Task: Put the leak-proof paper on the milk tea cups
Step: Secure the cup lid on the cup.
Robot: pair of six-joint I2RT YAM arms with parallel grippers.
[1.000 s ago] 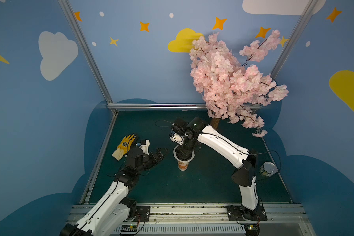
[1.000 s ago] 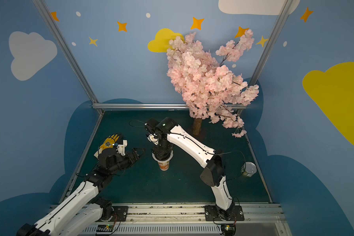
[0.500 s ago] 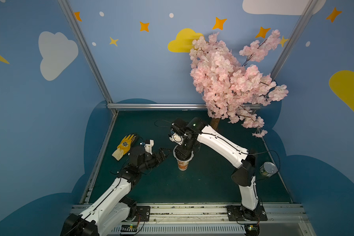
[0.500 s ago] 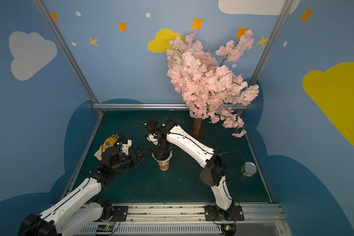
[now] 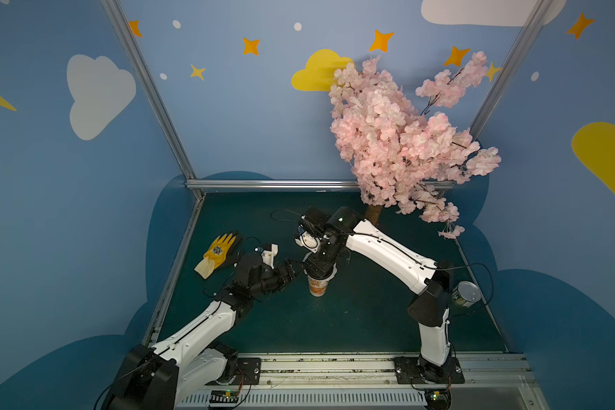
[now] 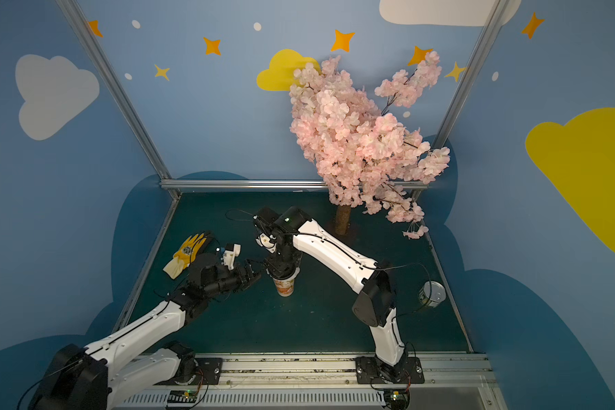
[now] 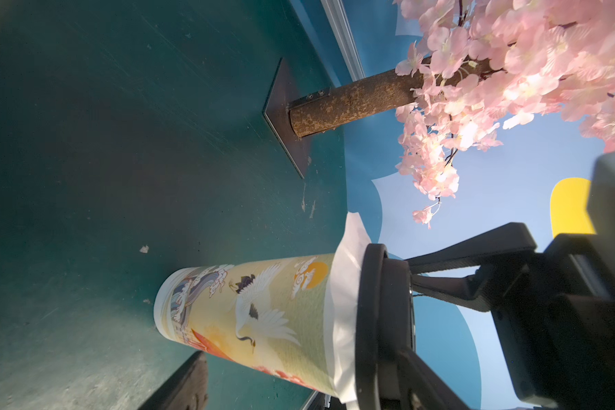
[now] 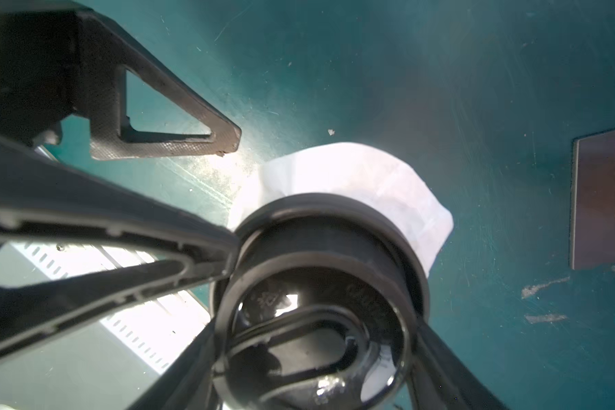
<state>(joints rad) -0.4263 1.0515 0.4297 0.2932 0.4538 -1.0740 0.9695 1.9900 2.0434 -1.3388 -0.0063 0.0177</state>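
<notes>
While the R gripper (image 5: 320, 269) clamps a black lid (image 7: 373, 319) onto the crane-print cup (image 7: 260, 312), whitish leak-proof paper (image 8: 352, 170) flares crumpled beneath it, w/ the L gripper (image 5: 296, 267) part-open, empty, at its 9 o'clock.

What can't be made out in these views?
- Mouth of the paper cup: covered by the leak-proof paper and black lid in both wrist views, by the right gripper in both top views.
- Opening of the left gripper: small, dark in both top views; left wrist view shows both fingers, cut by the edge.
- Label of the tin can: too small in both top views.
</notes>
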